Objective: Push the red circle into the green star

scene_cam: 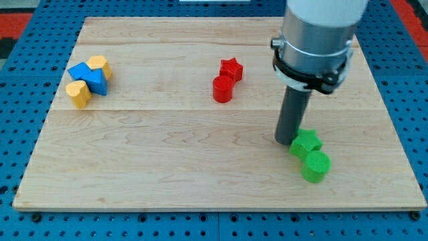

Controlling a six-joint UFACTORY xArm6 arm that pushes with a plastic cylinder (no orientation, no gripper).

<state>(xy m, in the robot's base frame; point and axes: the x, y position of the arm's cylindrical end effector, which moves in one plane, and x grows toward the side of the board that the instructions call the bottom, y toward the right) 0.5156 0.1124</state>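
Observation:
The red circle [223, 88] sits near the board's middle top, touching the red star [231, 69] just above and to its right. The green star [305, 142] lies at the lower right, touching the green circle [315, 166] below it. My tip [287, 140] rests on the board right against the green star's left side, well to the right of and below the red circle.
A cluster at the upper left holds a blue block [88, 76], a yellow block [99, 65] above it and a yellow block [78, 93] below it. The wooden board [167, 161] lies on a blue pegboard [20, 100].

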